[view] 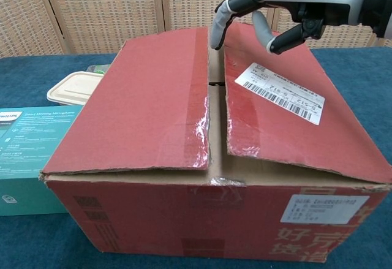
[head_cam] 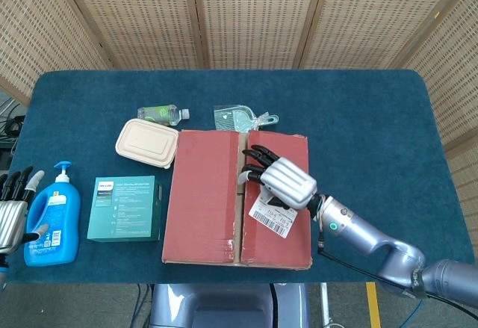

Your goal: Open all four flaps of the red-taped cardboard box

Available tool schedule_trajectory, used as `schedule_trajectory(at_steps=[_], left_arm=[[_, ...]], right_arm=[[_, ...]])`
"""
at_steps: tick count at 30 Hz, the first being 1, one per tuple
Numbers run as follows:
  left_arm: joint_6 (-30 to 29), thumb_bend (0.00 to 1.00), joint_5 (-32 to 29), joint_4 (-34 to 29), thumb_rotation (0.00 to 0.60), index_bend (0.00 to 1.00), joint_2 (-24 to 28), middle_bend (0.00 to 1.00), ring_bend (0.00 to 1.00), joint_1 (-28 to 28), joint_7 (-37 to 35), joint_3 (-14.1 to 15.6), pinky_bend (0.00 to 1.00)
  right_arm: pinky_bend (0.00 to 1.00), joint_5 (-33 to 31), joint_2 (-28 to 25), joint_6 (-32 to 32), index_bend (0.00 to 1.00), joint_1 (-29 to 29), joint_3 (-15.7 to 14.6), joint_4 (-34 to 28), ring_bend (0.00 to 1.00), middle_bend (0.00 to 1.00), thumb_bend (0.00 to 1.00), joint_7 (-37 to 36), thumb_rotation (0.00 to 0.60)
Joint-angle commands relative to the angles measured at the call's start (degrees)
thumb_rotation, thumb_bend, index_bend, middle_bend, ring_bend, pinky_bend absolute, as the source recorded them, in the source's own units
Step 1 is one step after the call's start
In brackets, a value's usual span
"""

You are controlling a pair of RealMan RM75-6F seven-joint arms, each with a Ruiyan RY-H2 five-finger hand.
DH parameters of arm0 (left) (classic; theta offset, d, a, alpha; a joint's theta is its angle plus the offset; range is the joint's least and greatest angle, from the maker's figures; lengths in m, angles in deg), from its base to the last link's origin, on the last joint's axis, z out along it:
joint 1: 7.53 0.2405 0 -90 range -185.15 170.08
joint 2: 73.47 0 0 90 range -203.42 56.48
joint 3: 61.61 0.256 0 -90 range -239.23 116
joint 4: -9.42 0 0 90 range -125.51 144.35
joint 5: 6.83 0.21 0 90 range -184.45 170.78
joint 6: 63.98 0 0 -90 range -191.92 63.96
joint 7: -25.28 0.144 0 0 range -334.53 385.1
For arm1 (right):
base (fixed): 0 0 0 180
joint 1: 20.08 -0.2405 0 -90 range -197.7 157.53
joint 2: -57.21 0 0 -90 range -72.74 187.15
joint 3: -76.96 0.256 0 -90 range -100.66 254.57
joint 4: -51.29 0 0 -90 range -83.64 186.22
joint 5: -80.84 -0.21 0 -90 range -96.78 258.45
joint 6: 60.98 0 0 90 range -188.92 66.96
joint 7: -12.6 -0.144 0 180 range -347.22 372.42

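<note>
The red-taped cardboard box [head_cam: 202, 201] lies mid-table, both top flaps down. A narrow gap runs between the left flap [view: 141, 109] and the right flap [view: 275, 134], which carries a white shipping label [view: 283, 92]. My right hand [head_cam: 282, 179] hovers over the far part of the right flap. Its curved fingertips [view: 215, 33] touch the flap's inner edge at the gap, and the thumb is spread away to the right; it holds nothing. At the view's left border my left hand [head_cam: 11, 210] is off the box, fingers straight and apart.
A blue pump bottle [head_cam: 52, 216] stands beside my left hand. A teal carton [head_cam: 124, 208] and a beige lidded container [head_cam: 146, 143] sit left of the box. Behind the box lie a small water bottle [head_cam: 160, 113] and a bagged item [head_cam: 239, 117].
</note>
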Motion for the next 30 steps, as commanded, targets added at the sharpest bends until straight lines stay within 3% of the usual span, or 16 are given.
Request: schedule_trajectory(at_steps=[1,23,30], left_arm=[[0.05,0.16,0.04,-0.01,0.6,0.01,-0.03,0.0,0.0,-0.05,-0.03,0.03,0.0],[0.11,0.17,-0.13,0.52,0.6,0.01,-0.33,0.0,0.0,0.04,-0.92,0.41,0.0],[0.32,0.16,-0.28,0.42,0.6,0.01,-0.37,0.0,0.0,-0.07,-0.81,0.46,0.0]], right_arm=[[0.0,0.15,-0.16,-0.08,0.33,-0.17,0.0,-0.48,0.03,0.31,1.0,0.31,0.6],[0.0,-1.77,0.76,0.7,0.33,-1.09,-0.66,-1.26,0.02,0.3,1.0,4.31,0.6],[0.0,-2.4,0.82,0.49,0.33,-0.78,-1.1,-0.78,0.02,0.36,1.0,4.9,0.6]])
